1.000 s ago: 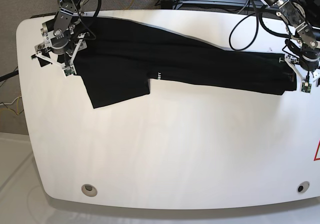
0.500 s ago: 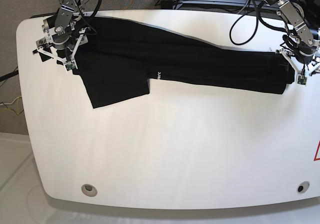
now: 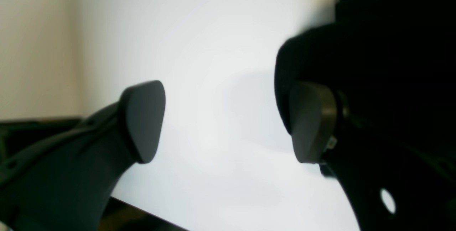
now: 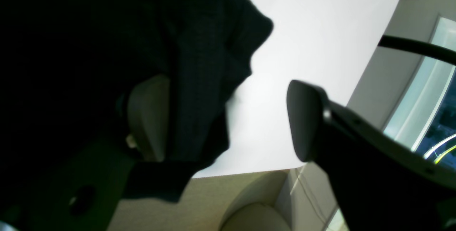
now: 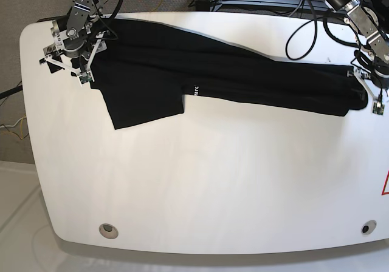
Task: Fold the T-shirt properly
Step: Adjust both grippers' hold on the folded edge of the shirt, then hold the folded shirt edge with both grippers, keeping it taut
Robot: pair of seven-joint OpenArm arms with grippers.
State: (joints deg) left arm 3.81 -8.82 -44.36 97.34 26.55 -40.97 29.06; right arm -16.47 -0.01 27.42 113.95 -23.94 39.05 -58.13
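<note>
A large black T-shirt [image 5: 200, 78] lies stretched in a long folded band across the far half of a white table [image 5: 206, 187], running from the corner on the base view's left to the edge on its right, with one sleeve-like flap hanging toward the camera near the left end and tiny white lettering [image 5: 194, 91] showing at a fold near the middle. The right gripper [image 5: 68, 53] sits over the shirt's end at the base view's left, its jaws spread wide; in the right wrist view one of its fingers [image 4: 148, 117] is draped by dark cloth that bunches up beside it, while the other finger [image 4: 306, 120] stands apart over bare table, so nothing is pinched between them. The left gripper [image 5: 372, 93] hovers at the shirt's opposite end on the base view's right, jaws likewise parted; the left wrist view shows one finger [image 3: 144, 119] over the plain white surface and the other against the rounded black edge of the fabric [image 3: 374, 56], with bright table visible in the gap between. Black cables [image 5: 304, 29] loop from the arm above the table's far edge, and two round ports [image 5: 109, 229] sit near the table's near corners.
</note>
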